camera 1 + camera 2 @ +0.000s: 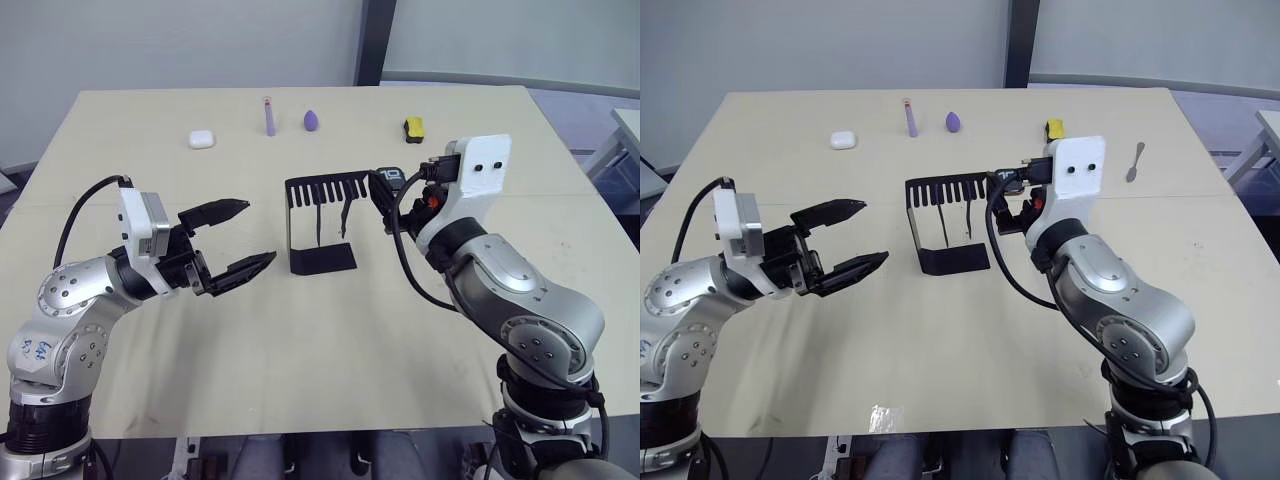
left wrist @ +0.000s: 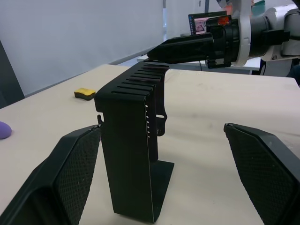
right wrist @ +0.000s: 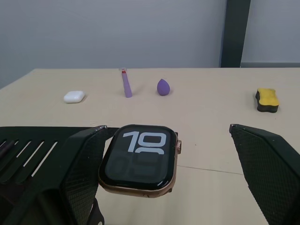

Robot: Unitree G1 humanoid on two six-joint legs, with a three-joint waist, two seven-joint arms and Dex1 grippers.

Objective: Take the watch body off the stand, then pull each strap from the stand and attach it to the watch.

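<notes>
The right gripper (image 3: 164, 187) has its two fingers spread wide, and the watch body (image 3: 139, 160) lies between them, close against one mesh-faced finger (image 3: 75, 178) and well clear of the other. There is one watch body, screen up with white digits showing, its pale gold rim and side button facing the far finger. It sits at the end of the stand's top plate; whether the near finger touches it cannot be told.

From that gripper outward, the single stand (image 1: 320, 225) is a black C shape: flat base on the table, upright back, slotted top plate running lengthwise toward the right gripper. Two straps (image 1: 345, 215) hang from the slots, long axes vertical, ends above the base.

The left gripper (image 1: 232, 240) hovers on the stand's other side, fingers parted wide, with a clear gap of bare table between it and the stand's back. In the left wrist view the stand's back stands near one finger (image 2: 61, 183), with open room across to the other.

Beyond the stand, toward the table's (image 1: 330, 350) far edge, lie one white case (image 1: 202, 139), one purple stick (image 1: 269, 116), one purple teardrop sponge (image 1: 312, 120) and one yellow-and-black block (image 1: 413, 126), well apart. A spoon (image 1: 1137, 160) lies by the table's right edge.
</notes>
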